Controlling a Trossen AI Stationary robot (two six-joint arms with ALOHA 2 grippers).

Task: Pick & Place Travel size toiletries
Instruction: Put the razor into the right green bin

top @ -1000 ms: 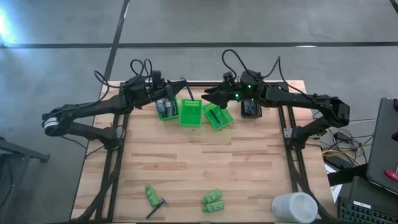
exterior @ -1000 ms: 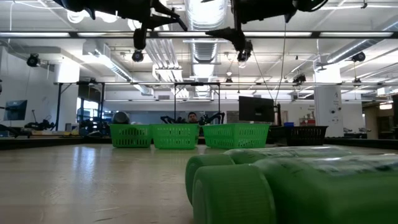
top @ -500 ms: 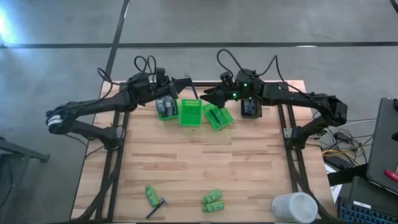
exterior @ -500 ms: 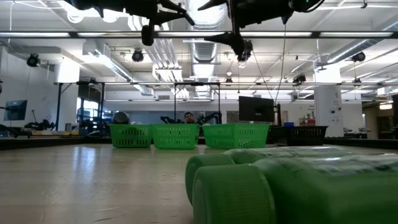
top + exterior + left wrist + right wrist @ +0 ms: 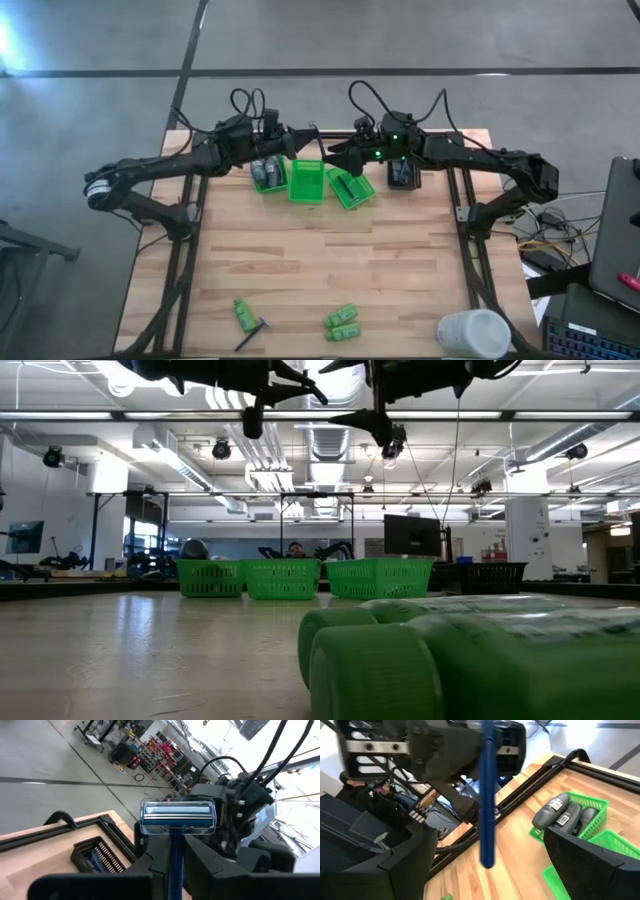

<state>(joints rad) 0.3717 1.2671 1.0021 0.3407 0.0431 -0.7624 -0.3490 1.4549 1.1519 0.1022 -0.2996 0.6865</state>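
Note:
A razor with a blue handle and a clear-capped head (image 5: 178,817) is high above the table's far side, with my left gripper (image 5: 175,855) shut on it. In the high view this gripper (image 5: 300,140) hangs over the green baskets (image 5: 307,183). My right gripper (image 5: 335,155) faces it, open. Its fingers (image 5: 405,865) stand wide on either side of the razor's blue length (image 5: 487,795) without touching it. Grey tubes (image 5: 565,815) lie in the left green basket. Green bottles (image 5: 343,322) and a dark razor stick (image 5: 252,333) lie near the table's front edge. My left gripper pinches the razor's blue handle (image 5: 175,867) between its two fingers. The fingers point level toward the table's right and lie across the handle. The capped head sticks up above the fingertips. The razor is lifted clear, high over the baskets.
Three green baskets stand in a row at the table's far middle, with a black basket (image 5: 403,175) to their right. A big white cylinder (image 5: 473,333) stands at the near right corner. Bare wood (image 5: 320,260) lies between the baskets and the loose items.
My left gripper has moved toward the table's right, toward my right gripper, carrying the razor upright and still shut on it. The razor now reaches between my right gripper's open fingers.

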